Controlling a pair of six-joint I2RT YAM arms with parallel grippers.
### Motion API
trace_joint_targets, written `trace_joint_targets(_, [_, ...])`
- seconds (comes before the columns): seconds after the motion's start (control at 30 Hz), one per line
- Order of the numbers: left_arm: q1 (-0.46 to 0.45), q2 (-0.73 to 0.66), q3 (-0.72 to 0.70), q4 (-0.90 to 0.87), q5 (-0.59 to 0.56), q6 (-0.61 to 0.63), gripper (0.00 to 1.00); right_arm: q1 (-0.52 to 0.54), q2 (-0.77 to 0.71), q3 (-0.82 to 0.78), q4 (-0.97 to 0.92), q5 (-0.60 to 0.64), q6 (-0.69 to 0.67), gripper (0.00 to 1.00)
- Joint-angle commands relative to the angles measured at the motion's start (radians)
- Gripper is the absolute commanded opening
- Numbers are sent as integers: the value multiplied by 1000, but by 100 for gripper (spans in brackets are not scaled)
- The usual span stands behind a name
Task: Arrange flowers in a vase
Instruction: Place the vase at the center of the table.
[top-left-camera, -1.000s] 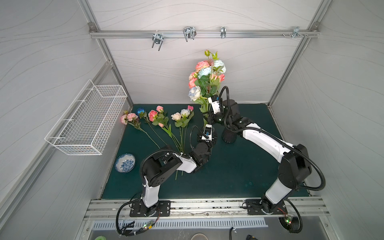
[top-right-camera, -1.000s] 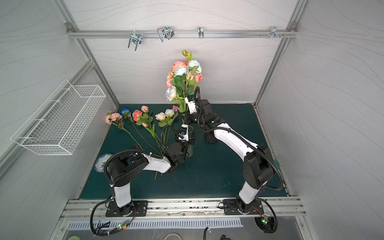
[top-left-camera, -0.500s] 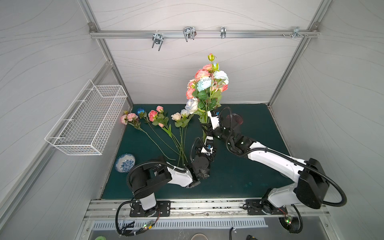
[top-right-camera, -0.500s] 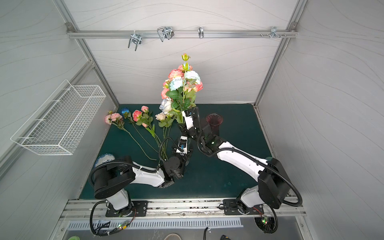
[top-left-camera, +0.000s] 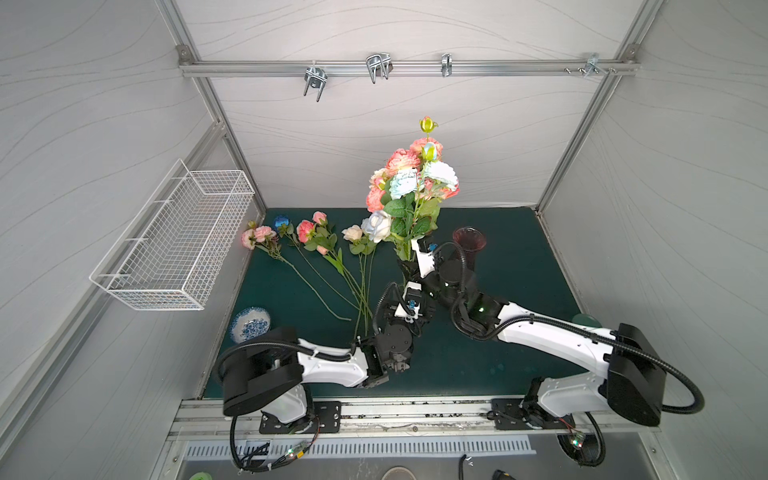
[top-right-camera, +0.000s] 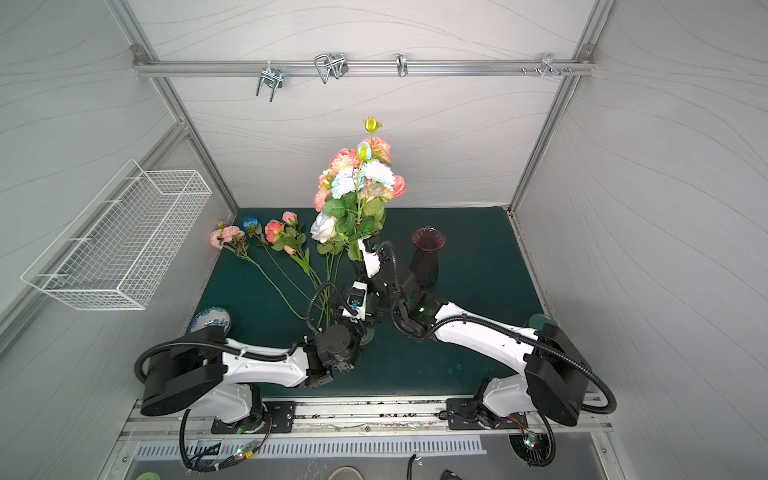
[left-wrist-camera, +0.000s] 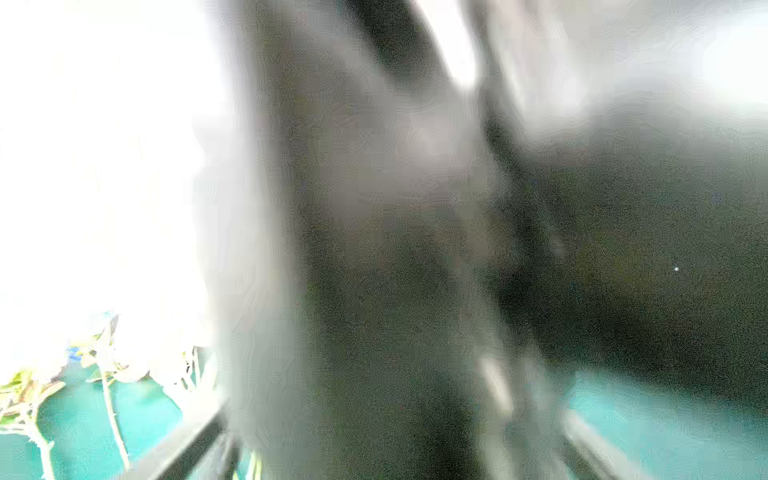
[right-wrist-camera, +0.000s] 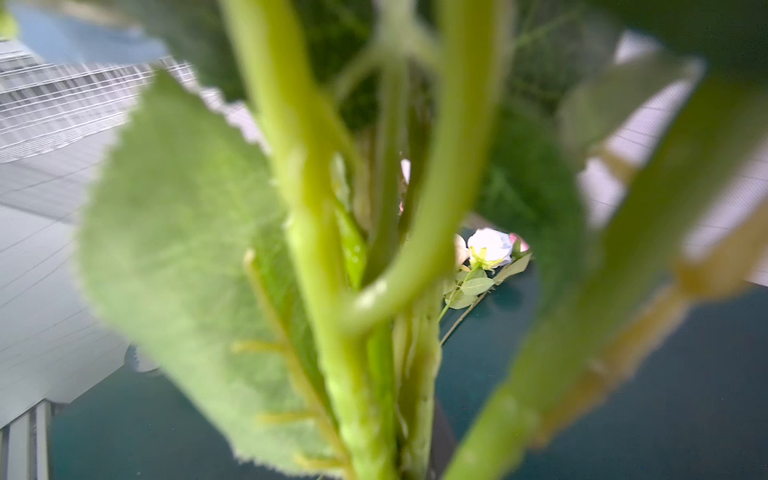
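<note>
The right gripper (top-left-camera: 409, 266) clamps the green stems of an upright bunch of pink, peach, white and pale blue flowers (top-left-camera: 409, 183) mid-scene, just left of the dark red glass vase (top-left-camera: 468, 245). The left gripper (top-left-camera: 417, 311) sits just nearer; whether its jaws are open cannot be told. Loose long-stemmed flowers (top-left-camera: 324, 245) lie far left.

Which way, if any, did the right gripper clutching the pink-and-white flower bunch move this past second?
Yes: the right gripper drew toward the table's front edge, leaving the dark red glass vase farther back, uncovered.
</note>
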Motion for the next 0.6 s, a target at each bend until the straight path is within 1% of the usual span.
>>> trace_joint_targets(0.0, [19,-107,14,-246,19,-178,100,49,4,-53,-126,-23,-88,0])
trace_joint_targets(0.13, [0,-242,16,-413,15,-267,100,66,5,-59,-122,-12,-88,0])
trace_joint_targets(0.2, [-15,-308,37,-538,31,-329,98,76,5,-64,-117,-1,-90,0])
trace_joint_targets(0.3, [-42,-384,65,-714,22,-404,96,91,1,-81,-108,15,-94,0])
trace_joint_targets(0.4, [-68,-474,108,-936,35,-533,95,103,-7,-103,-98,30,-93,0])
trace_joint_targets(0.57, [-72,-641,141,-1219,96,-708,95,121,-28,-133,-86,42,-91,0])
